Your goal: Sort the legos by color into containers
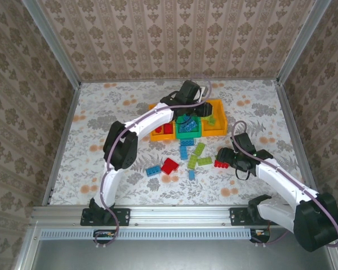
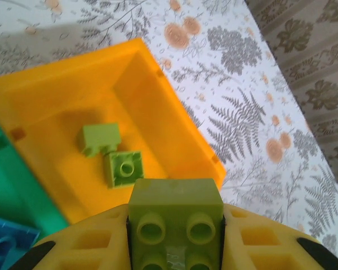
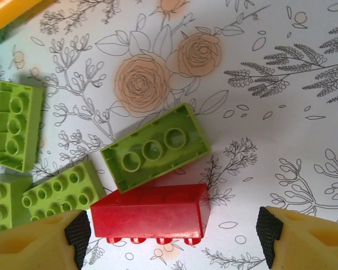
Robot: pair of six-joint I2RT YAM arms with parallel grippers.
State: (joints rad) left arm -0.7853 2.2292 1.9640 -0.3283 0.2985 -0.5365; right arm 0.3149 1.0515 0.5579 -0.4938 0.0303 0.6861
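Note:
My left gripper [image 2: 174, 239] is shut on a lime green lego [image 2: 174, 216] and hangs over the right orange-yellow container [image 2: 56, 90], where two green legos [image 2: 99, 138] [image 2: 124, 167] lie. In the top view that gripper [image 1: 203, 111] is above the row of containers [image 1: 217, 132]. My right gripper [image 3: 173, 239] is open low over the table, with a red lego [image 3: 149, 214] lying between its fingers, close to the left one. A green lego [image 3: 155, 147] lies upside down against the red one. In the top view the right gripper [image 1: 224, 157] is beside that red lego [image 1: 219, 163].
Loose legos lie in front of the containers: blue [image 1: 183, 149], green [image 1: 198, 149] [image 1: 204, 161], red [image 1: 169, 166] and blue [image 1: 154, 170]. The green middle container [image 2: 5, 185] holds a blue lego [image 2: 5, 244]. More green legos [image 3: 17, 126] [image 3: 62, 191] lie left of the right gripper.

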